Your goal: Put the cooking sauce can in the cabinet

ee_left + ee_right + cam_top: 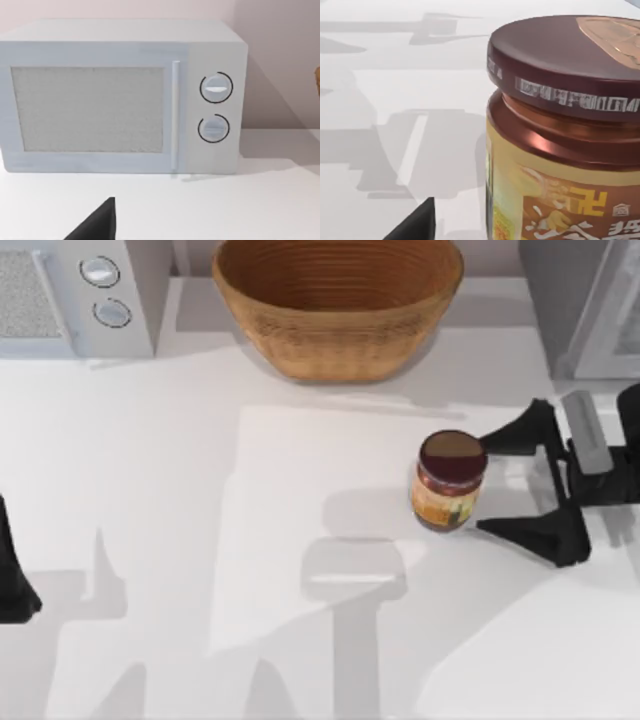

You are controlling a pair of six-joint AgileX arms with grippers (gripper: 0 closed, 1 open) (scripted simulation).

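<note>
Approaching the can (449, 481) with fingers spread either side, the right gripper (482, 485) must next advance and close.

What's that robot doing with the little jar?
The right gripper is reaching for the cooking sauce can, which stands upright on the table. Its fingers are open, one on each side, right next to the can but not squeezing it yet. The cabinet waits at the back right corner. The left arm is parked at the table's left edge.
</note>
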